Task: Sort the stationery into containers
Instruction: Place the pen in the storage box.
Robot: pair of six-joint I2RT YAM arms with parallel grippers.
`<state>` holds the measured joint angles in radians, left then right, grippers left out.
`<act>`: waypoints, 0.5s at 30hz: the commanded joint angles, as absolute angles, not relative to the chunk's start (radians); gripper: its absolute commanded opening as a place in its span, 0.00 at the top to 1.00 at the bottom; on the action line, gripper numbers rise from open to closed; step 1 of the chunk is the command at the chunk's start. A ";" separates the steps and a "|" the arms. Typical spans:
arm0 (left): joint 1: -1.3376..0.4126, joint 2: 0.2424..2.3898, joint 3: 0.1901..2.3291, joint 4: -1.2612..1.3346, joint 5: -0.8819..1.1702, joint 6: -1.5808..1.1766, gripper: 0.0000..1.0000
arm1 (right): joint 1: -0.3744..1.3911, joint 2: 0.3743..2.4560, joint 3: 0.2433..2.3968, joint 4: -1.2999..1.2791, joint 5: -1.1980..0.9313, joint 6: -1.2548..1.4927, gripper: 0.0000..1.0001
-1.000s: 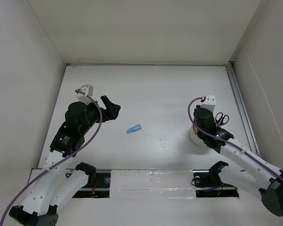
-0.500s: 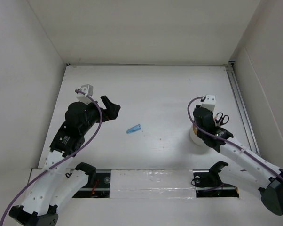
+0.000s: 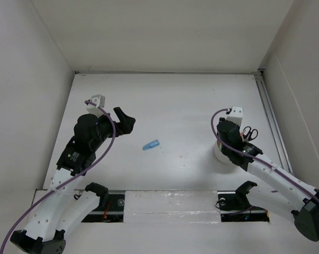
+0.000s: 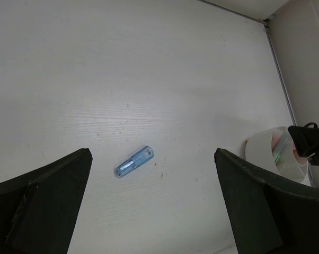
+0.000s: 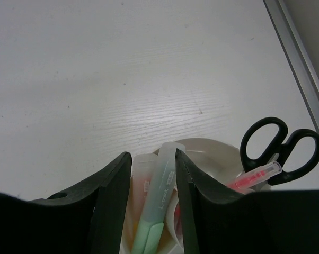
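A stubby blue marker (image 3: 151, 144) lies alone on the table; it also shows in the left wrist view (image 4: 134, 162). My left gripper (image 3: 126, 121) hangs open and empty to its upper left, jaws wide (image 4: 152, 153). The round white cup (image 3: 218, 153) stands at the right (image 5: 212, 151). It holds black-handled scissors (image 5: 281, 145), a red pen (image 5: 255, 174), an orange marker (image 5: 141, 180) and a green marker (image 5: 162, 196). My right gripper (image 5: 151, 159) sits right over the cup, jaws apart. The green marker stands between them, leaning on the right finger.
White walls enclose the table on the left, back and right. A metal rail (image 3: 269, 116) runs along the right edge close to the cup. The arm bases and a taped strip (image 3: 170, 203) line the near edge.
The right gripper has stayed in place over the cup. The left arm and the blue marker have not moved.
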<state>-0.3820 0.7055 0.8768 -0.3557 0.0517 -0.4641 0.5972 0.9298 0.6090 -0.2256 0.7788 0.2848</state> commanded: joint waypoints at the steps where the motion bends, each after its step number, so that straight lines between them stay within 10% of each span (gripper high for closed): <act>1: -0.379 0.703 0.893 -0.325 0.051 -0.451 0.00 | 0.606 0.927 0.655 -0.215 0.804 0.295 0.55; 8: -0.379 0.722 0.893 -0.325 0.032 -0.451 0.00 | 0.658 0.870 0.655 -0.186 0.815 0.276 0.54; 15: -0.379 0.784 0.893 -0.334 0.034 -0.451 0.00 | 0.693 0.827 0.753 -0.181 0.779 0.276 0.06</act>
